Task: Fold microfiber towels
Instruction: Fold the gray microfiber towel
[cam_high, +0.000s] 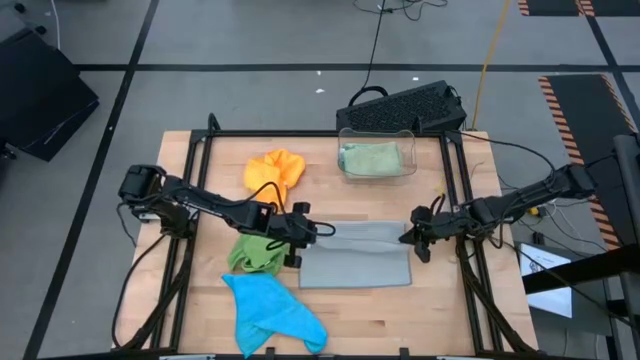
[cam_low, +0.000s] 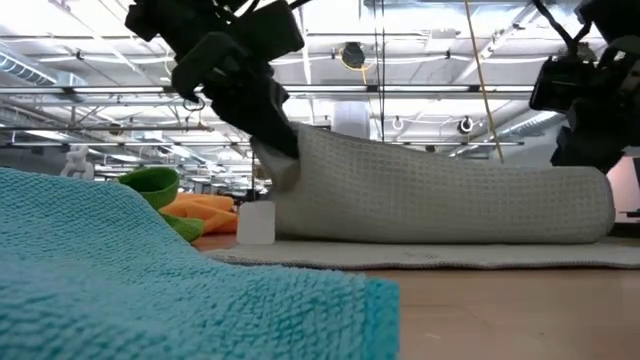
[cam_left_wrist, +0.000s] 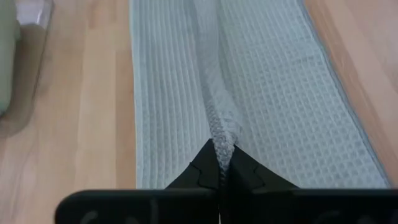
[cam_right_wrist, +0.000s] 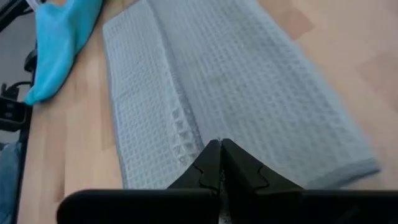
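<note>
A grey waffle-weave towel (cam_high: 355, 262) lies spread on the wooden table between my two grippers. A raised fold (cam_low: 440, 195) of it stands up along its far side. My left gripper (cam_high: 316, 232) is shut on the fold's left end. My right gripper (cam_high: 409, 237) is shut at its right end. An orange towel (cam_high: 276, 170) and a bright green towel (cam_high: 254, 254) lie crumpled to the left. A blue towel (cam_high: 272, 312) lies near the front edge. A pale green towel (cam_high: 371, 158) sits folded in the clear bin (cam_high: 378, 150). My left gripper pinches a narrow ridge of the grey towel (cam_left_wrist: 221, 134) between its two fingertips, coming slanting down from the table's left, along the fold. The ridge is lifted and the cloth slopes off both sides onto the table. My right gripper is shut on the fold's right end (cam_right_wrist: 189, 140), slanting down from the table's right; its own fingers hide the contact. A ridge runs away from the tips, and the cloth on either side rests on the table.
A black box-like case lies beyond the bin at the table's far edge. Black frame rails (cam_high: 195, 190) run along the table's left and right sides. Bare wood shows in front of the grey towel and at the far left.
</note>
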